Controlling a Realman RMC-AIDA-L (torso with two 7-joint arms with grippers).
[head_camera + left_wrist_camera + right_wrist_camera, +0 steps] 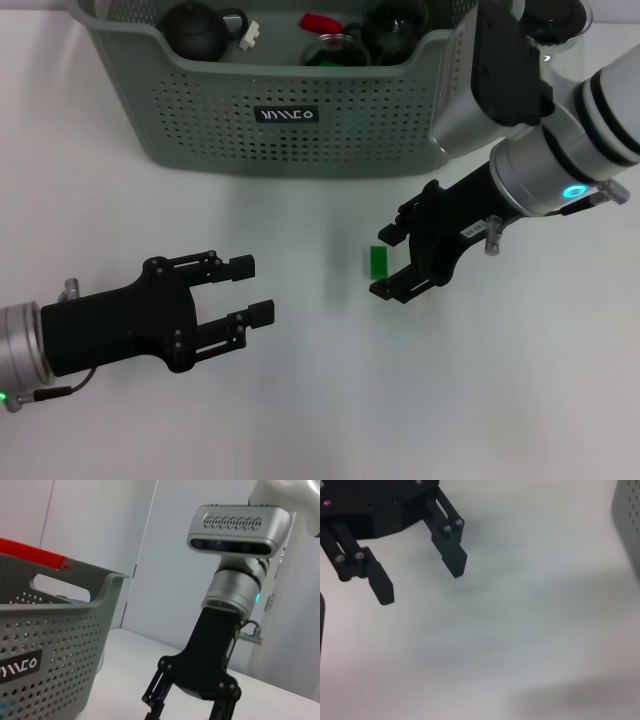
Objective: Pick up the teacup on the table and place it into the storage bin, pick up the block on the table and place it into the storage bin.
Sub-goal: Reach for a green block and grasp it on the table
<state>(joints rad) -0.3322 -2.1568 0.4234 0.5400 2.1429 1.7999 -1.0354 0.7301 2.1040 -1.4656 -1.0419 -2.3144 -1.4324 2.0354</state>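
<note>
1. The bin (290,125) stands at the far edge of the white counter (300,420), its perforated front wall and black label facing the robot.
2. Inside the bin lie a dark teapot (198,28), a red item (320,22) and some dark glassware (385,35); whether a teacup is among them cannot be told.
3. The block (378,262), small and green, sits on the counter in front of the bin, toward the right side and well clear of the bin's wall.
4. The right end effector (385,263) is low over the counter at the block, pointing toward the robot's left, with its fingers spread open.
5. One right finger (393,232) is on the far side of the block and the other is on the near side, so the block lies between them; whether either one touches it cannot be told.
6. The left end effector (250,290) is near the counter's left front, well apart from the block and the bin, open and holding nothing.
7. The right wrist view shows the left end effector (420,575) with its two fingers apart over bare counter.
8. The left wrist view shows the bin's corner and handle cut-out (60,587), with the right end effector (187,707) beside it and reaching down.
</note>
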